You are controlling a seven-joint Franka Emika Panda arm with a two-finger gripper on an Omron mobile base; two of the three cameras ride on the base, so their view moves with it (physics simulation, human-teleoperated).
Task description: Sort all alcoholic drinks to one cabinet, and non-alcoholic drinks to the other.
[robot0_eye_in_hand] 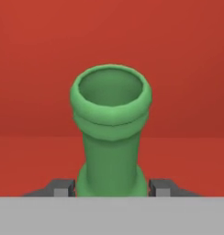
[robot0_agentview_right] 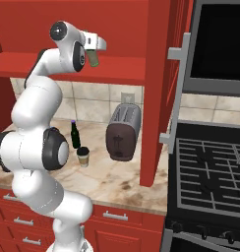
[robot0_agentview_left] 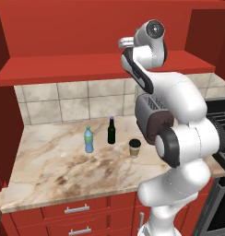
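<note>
The gripper [robot0_eye_in_hand: 112, 188] pinches the green glass bottle [robot0_eye_in_hand: 111, 133] by its body inside the red cabinet [robot0_eye_in_hand: 187, 55].

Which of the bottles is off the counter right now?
The green bottle, gripped in the pincer up by the red cabinet. The dark bottle and blue bottle stand on the counter.

Veined marble-look counter [robot0_agentview_left: 50, 161], glossy dark glass bottle [robot0_agentview_left: 111, 131], translucent blue plastic bottle [robot0_agentview_left: 88, 140], tan paper cup [robot0_agentview_left: 134, 148], smooth matt green bottle [robot0_eye_in_hand: 111, 133]
</note>
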